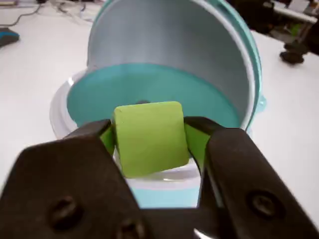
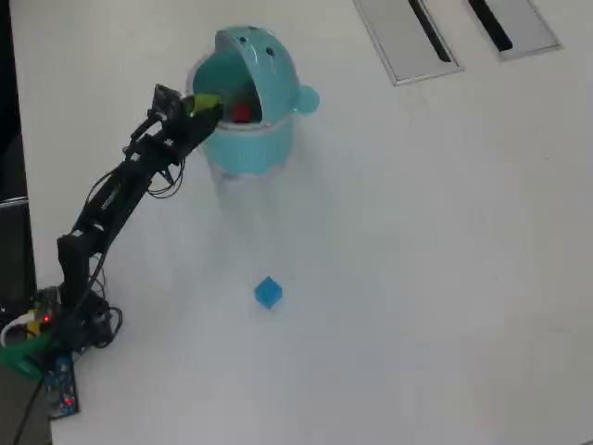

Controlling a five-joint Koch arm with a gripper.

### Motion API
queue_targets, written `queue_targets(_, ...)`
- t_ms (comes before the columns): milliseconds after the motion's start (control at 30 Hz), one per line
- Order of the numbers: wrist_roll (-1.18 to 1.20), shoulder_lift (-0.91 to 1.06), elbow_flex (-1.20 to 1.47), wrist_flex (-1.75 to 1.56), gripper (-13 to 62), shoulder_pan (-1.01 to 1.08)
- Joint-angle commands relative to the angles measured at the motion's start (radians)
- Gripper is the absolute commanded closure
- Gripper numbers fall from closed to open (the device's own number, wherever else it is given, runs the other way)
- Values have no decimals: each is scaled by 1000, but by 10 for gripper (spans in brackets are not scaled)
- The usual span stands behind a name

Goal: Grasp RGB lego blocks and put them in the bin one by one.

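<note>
1. White tabletop all round, two grey slotted panels well away at the far edge in the overhead view, and the arm is stretched right out to the teal bin.
2. Gripper is closed snugly on the yellow-green block. The jaws press on its two side faces, and the wrist view shows it sitting square between them.
3. Just ahead of the fingertips and a touch below is the bin's open mouth. The domed lid is flipped up behind it, so nothing blocks the way in.
4. Red block shows inside the bin from overhead, so one looks delivered. Blue block lies on the table, well behind the gripper and apart from everything.
5. Step in hand, by the look of it, is the drop. To do it well, the arm wants to ease forward until the block is fully past the near rim, which sits right under it.
6. Then a clean, full opening is called for. A half-release risks the block clinging to a jaw or clipping the rim and bouncing out.
7. Arm should keep clear of the raised lid, since a nudge could swing it shut.
</note>
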Motion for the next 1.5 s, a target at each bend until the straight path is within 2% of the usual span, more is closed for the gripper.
queue_targets(0,-14,-6,-176,-66,313,-15)
queue_targets(500,-38,-256,-486,-60,308,-44)
queue_targets(700,-29,-275,-477,-54,255,-43)
queue_targets(1200,-26,-147,-420,117,236,44)
queue_targets(1467,-26,-25,-344,225,175,120)
